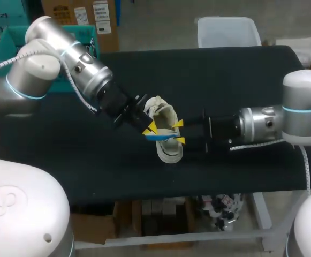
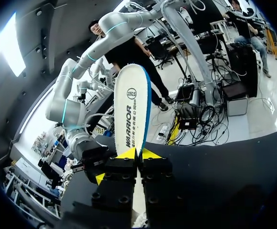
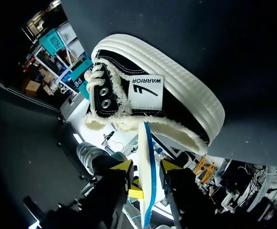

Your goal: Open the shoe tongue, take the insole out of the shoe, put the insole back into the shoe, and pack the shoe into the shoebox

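Insole (image 2: 131, 109) handling was judged to be the step in hand. The insole was held outside the shoe (image 3: 176, 105), clamped edge-on between the fingers of the left gripper (image 2: 139, 153), just beside the shoe's mouth. The shoe lay on the table (image 1: 225, 80) between the two grippers, and its tongue (image 3: 145, 93) appeared to be drawn out of the mouth. The right gripper (image 3: 147, 167) was set close to the mouth, its fingers spread to either side of the insole; no contact could be made out, so it was taken as unclosed. For a clean re-entry, the insole's narrow end would best be lined up with the mouth, the tongue kept back, and the insole slid in flat along the sole.
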